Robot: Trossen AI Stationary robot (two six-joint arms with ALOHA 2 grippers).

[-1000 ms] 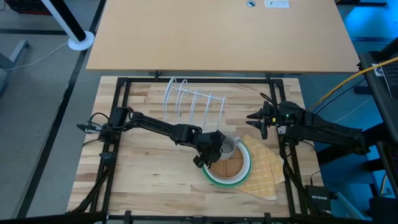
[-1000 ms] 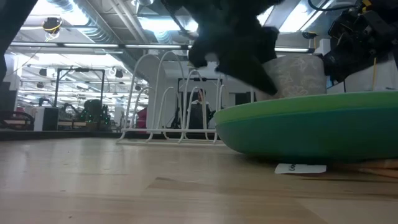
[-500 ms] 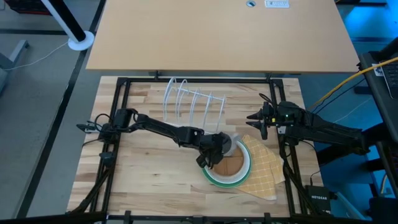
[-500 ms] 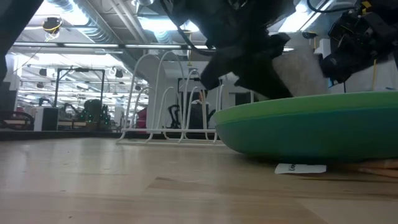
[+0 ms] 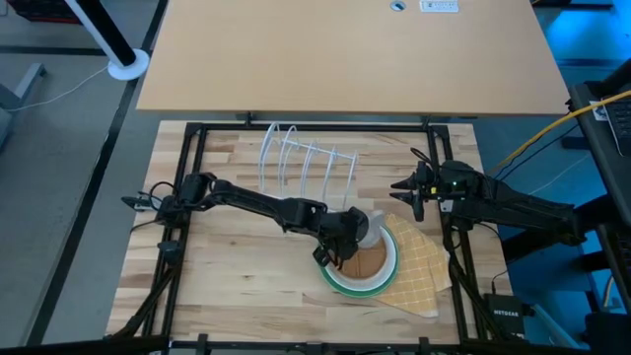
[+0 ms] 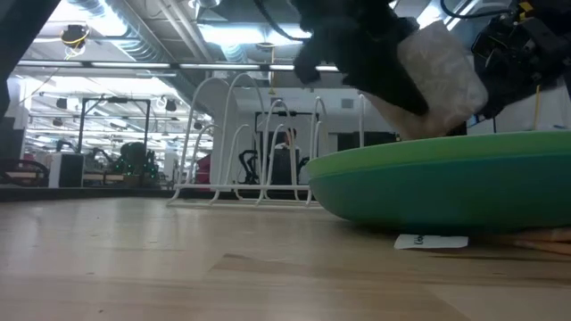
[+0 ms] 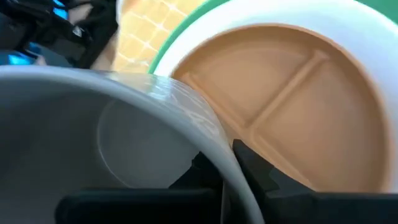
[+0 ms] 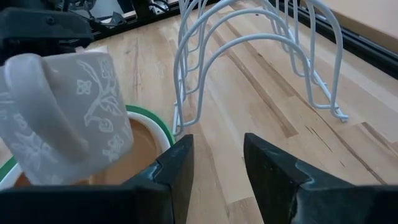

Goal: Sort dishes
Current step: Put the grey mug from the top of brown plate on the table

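A small grey mug (image 5: 367, 229) with a leaf pattern hangs tilted over the stack of plates. The stack has a brown divided plate (image 7: 292, 106) on top, a pale plate under it and a green plate (image 6: 446, 178) at the bottom. My left gripper (image 5: 347, 237) is shut on the mug at the stack's far left side. The stack rests partly on the yellow checked cloth (image 5: 422, 268). My right gripper (image 5: 409, 192) waits open at the table's right, facing the mug (image 8: 68, 118). My left gripper pinches the mug's wall at the rim (image 7: 208, 134), one finger (image 7: 196, 171) inside the mug and one (image 7: 255, 171) outside. It comes slanting down from the table's left. The mug (image 6: 437, 71) is tilted above the plates; whether its low edge touches them I cannot tell.
A white wire rack (image 5: 306, 163) stands on the table behind the plates, toward the far edge. Bare wood lies to the left and near side of the stack. A black frame (image 5: 192, 197) runs round the table's edges.
My left gripper has taken hold of the mug's rim and risen a little toward the right. The mug stood upright on the brown plate, and now it is tipped over and raised above the stack.
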